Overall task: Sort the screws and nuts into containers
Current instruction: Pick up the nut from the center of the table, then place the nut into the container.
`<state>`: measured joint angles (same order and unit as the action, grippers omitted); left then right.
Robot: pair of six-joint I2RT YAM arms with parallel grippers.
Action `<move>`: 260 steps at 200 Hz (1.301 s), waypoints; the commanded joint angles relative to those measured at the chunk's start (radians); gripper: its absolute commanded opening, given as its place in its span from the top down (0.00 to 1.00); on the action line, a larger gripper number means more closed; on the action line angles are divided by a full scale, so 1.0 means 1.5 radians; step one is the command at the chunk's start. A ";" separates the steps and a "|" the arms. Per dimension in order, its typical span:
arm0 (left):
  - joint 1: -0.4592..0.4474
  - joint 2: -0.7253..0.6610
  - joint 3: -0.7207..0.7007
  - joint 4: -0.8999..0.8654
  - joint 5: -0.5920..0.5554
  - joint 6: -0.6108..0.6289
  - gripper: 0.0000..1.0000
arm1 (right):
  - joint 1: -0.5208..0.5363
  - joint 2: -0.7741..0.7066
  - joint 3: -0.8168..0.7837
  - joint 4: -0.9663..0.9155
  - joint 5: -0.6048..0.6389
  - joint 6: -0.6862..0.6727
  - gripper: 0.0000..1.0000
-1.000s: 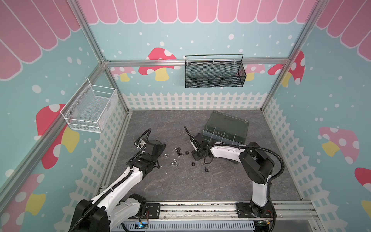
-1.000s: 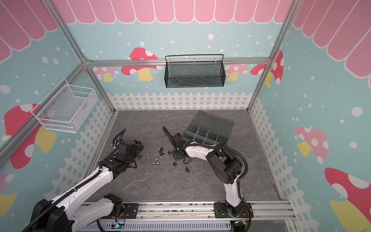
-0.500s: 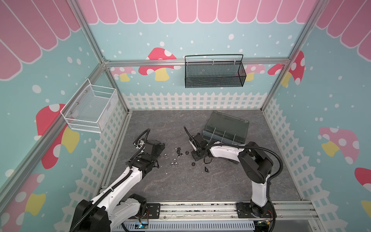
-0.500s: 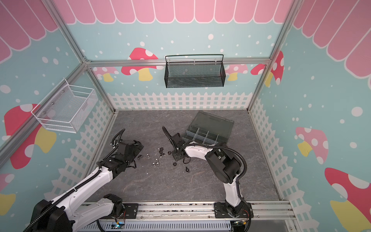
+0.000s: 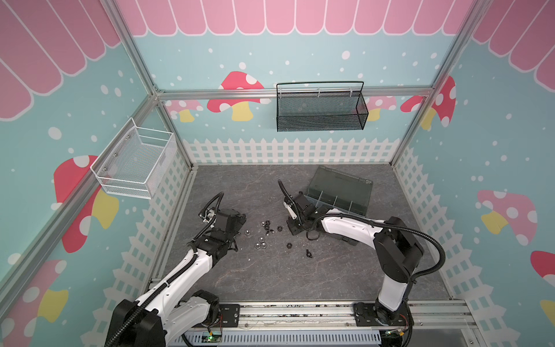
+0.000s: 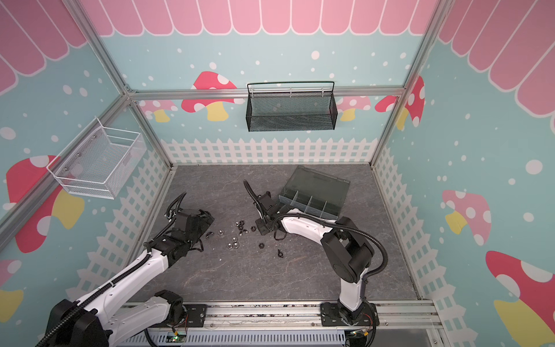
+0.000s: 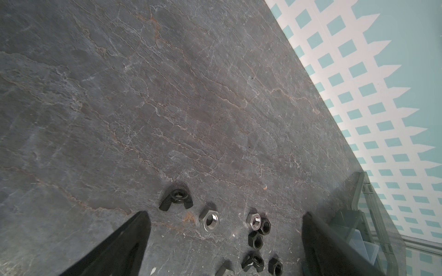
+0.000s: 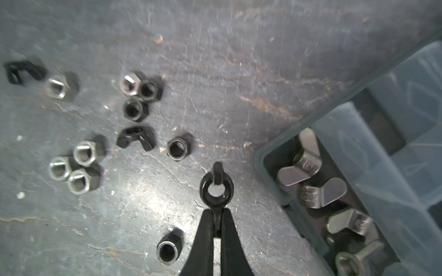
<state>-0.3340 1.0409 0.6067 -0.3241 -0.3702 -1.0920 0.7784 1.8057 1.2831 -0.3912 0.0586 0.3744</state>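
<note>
My right gripper (image 8: 217, 211) is shut on a black wing nut (image 8: 217, 188), with one wing pinched between the jaws, just above the floor beside the organizer box (image 8: 267, 153). Its nearest cell holds silver wing nuts (image 8: 308, 167). Loose silver nuts (image 8: 82, 153) and black nuts (image 8: 135, 108) lie scattered on the floor between my arms in both top views (image 5: 264, 223) (image 6: 237, 223). My left gripper (image 7: 226, 215) stands open at the left edge of the scatter (image 5: 240, 231), holding nothing. A silver nut (image 7: 210, 221) lies on the floor below its fingers. No screws are recognisable.
The grey organizer box (image 5: 339, 195) lies with its lid open at the back right of the slate floor. Another black wing nut (image 5: 309, 254) lies alone nearer the front. A black mesh basket (image 5: 321, 111) and a white wire basket (image 5: 135, 163) hang on the walls.
My right gripper's jaws have closed onto the black wing nut. Only my right arm has visibly shifted, and the loose nuts lie where they were.
</note>
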 commanded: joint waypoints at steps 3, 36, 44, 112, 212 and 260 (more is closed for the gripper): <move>0.007 0.003 0.019 -0.007 -0.001 0.000 0.00 | -0.022 -0.019 0.028 -0.029 0.007 0.001 1.00; 0.008 0.011 0.020 0.001 0.005 0.000 0.00 | -0.053 -0.019 0.046 -0.041 0.021 -0.005 1.00; 0.008 0.015 0.021 0.004 0.008 -0.001 0.00 | -0.063 -0.015 0.054 -0.046 0.026 -0.005 1.00; 0.008 0.036 0.031 0.011 0.026 -0.001 0.00 | -0.117 0.040 0.106 -0.068 0.042 -0.022 1.00; 0.009 0.054 0.036 0.010 0.030 0.003 0.00 | -0.142 0.102 0.129 -0.085 0.084 -0.029 1.00; 0.009 0.050 0.034 0.010 0.030 0.004 0.00 | -0.148 0.112 0.137 -0.087 0.088 -0.031 1.00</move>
<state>-0.3275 1.1164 0.6361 -0.3161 -0.3206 -1.0885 0.5655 1.9484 1.4601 -0.5053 0.1688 0.3435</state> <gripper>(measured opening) 0.997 0.066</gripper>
